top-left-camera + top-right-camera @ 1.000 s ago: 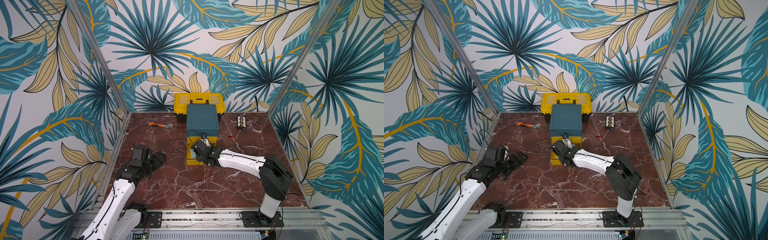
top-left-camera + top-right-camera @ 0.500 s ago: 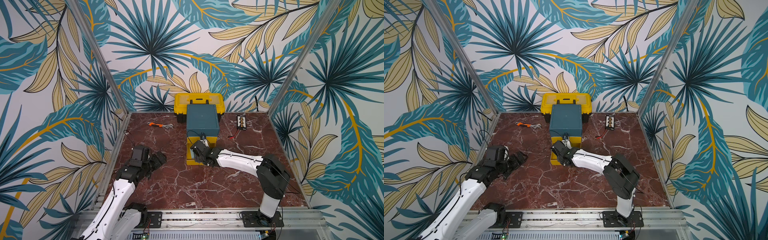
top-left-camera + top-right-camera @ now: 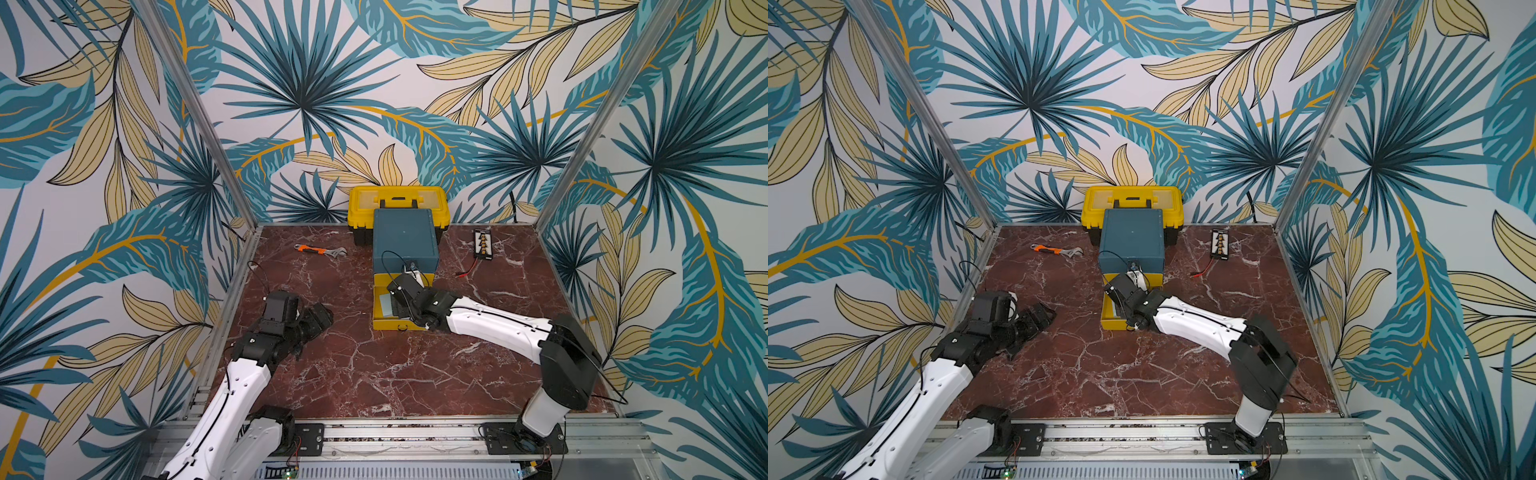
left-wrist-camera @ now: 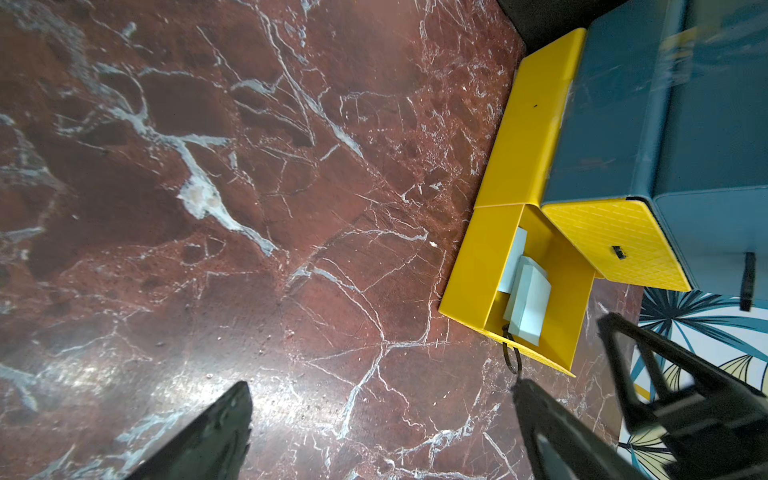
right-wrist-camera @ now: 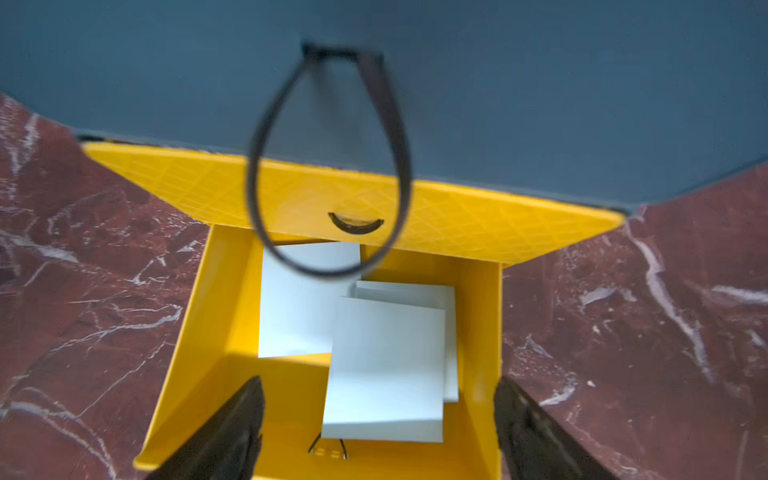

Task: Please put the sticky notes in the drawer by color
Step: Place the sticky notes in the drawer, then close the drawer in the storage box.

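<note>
Right arm: reaches low from its front-right base toward the middle of the worktop (image 3: 374, 374), forearm near level, wrist over the pulled-out bottom drawer (image 3: 392, 324). Right tool (image 5: 378, 383) points down into it, released, fingers (image 5: 232, 428) wide apart with nothing between them. Left arm: folded at the front left, left tool (image 3: 320, 318) above bare worktop, released and empty, aimed at the drawer chest (image 3: 405, 241) and well apart from it. The chest stands against the yellow toolbox (image 3: 397, 197), long axis running back to front, drawer fronts facing the arm bases. Only its bottom drawer is out. Inside lie three pale blue sticky notes (image 5: 386, 365), flat, edges roughly parallel to the walls: one farther in, two overlapped nearer the front wall
</note>
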Robot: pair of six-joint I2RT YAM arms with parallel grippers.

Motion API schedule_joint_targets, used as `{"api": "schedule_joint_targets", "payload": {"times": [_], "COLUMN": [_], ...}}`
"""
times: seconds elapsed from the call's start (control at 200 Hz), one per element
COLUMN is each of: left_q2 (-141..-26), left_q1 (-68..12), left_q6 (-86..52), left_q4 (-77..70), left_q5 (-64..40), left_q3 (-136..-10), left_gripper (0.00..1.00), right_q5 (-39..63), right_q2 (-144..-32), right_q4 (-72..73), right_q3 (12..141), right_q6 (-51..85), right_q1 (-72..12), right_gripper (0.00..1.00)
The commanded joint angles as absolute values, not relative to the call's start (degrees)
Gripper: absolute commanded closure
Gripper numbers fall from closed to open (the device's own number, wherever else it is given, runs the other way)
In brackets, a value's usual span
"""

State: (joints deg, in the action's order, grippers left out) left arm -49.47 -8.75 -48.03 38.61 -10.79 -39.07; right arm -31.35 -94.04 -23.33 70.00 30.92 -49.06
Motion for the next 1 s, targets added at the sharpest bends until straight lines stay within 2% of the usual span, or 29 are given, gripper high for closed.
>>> {"api": "schedule_joint_targets", "payload": {"times": [0.0, 0.085, 0.305, 0.691, 0.991], "left_q2": [-49.56, -51.23, -54.77, -57.77, -58.77], "left_q1": [-8.26, -8.27, -8.33, -10.27, -12.59], "left_q6": [-46.74, -44.96, -43.75, -45.42, -46.49], "left_q4": [35.95, 36.77, 34.55, 29.47, 29.26], "left_q5": [-11.7, -11.41, -12.96, -12.92, -11.88], "left_q3": [-38.9, -40.62, -42.45, -41.22, -42.18], "left_gripper": [0.0, 0.0, 0.0, 0.0, 0.0], "right_q5": [-30.2, -29.84, -27.15, -22.28, -20.72], "right_q2": [-87.84, -82.99, -76.21, -75.39, -80.18], "right_q4": [-20.9, -19.11, -18.09, -13.02, -5.24], "right_q3": [64.38, 59.29, 49.72, 39.67, 38.67], "right_q6": [30.25, 30.62, 32.32, 39.33, 40.39], "right_q1": [-48.88, -48.87, -48.94, -52.22, -52.93], "right_gripper": [0.26, 0.4, 1.0, 1.0, 1.0]}}
